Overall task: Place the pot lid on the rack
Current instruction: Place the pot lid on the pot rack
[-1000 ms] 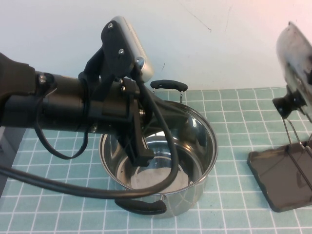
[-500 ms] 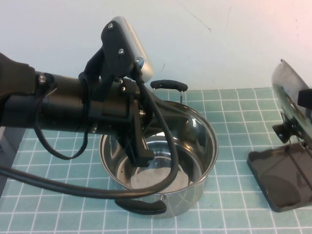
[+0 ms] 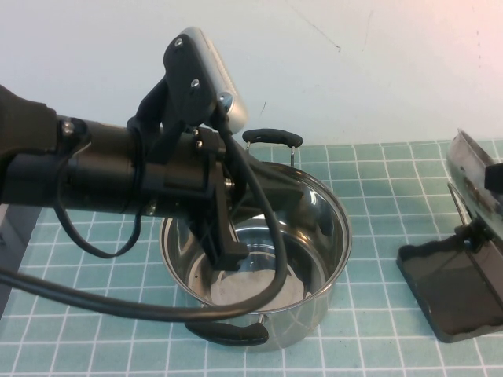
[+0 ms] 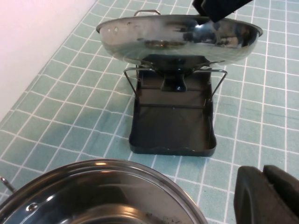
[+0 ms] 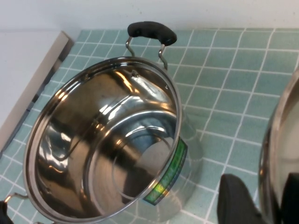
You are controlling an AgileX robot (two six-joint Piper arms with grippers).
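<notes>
The shiny steel pot lid (image 3: pixel 471 177) stands tilted over the dark rack (image 3: pixel 452 294) at the far right, its black knob (image 3: pixel 472 233) low between the rack's wire dividers. My right gripper (image 3: pixel 493 179) is opening at the lid's upper rim. In the left wrist view the lid (image 4: pixel 177 37) rests against the wires above the rack tray (image 4: pixel 173 130), with the right gripper (image 4: pixel 219 7) on its rim. In the right wrist view the gripper (image 5: pixel 267 205) opens at the lid rim (image 5: pixel 279 149). My left gripper (image 3: pixel 228 253) hangs shut and empty over the pot; it also shows in the left wrist view (image 4: pixel 273 196).
The deep steel pot (image 3: pixel 267 236) with two black loop handles stands open mid-table on the green tiled mat, under the left arm. It fills the right wrist view (image 5: pixel 107 140). A white wall runs along the back. Bare mat lies between the pot and the rack.
My right gripper has lowered the lid from high above the rack down onto it; the knob now sits between the wires. The left arm has not moved.
</notes>
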